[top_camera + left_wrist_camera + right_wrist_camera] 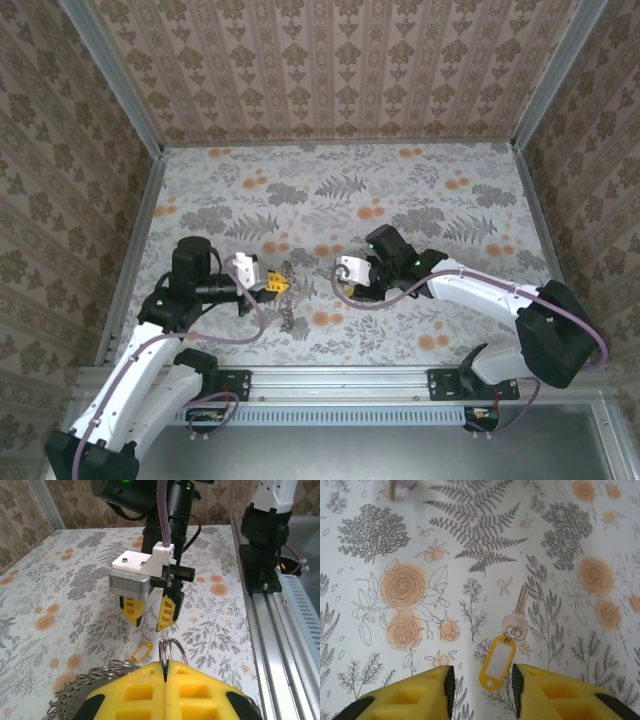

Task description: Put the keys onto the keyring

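Floral desk [380, 605]; key [515, 625] lies just ahead of my spread right end effector [482, 674], shaft pointing away; left end effector [165, 672] pinches keyring [100, 673].

One key [516, 618], one yellow tag [497, 663], one chain-like keyring [287, 305] — and two arms [130, 372]

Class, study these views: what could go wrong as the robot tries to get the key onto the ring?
The key and its yellow tag lie flat on the table; the open right end effector might pinch only the tag, leaving the key swinging. The left end effector holds the ring by its edge; a push could twist it loose.
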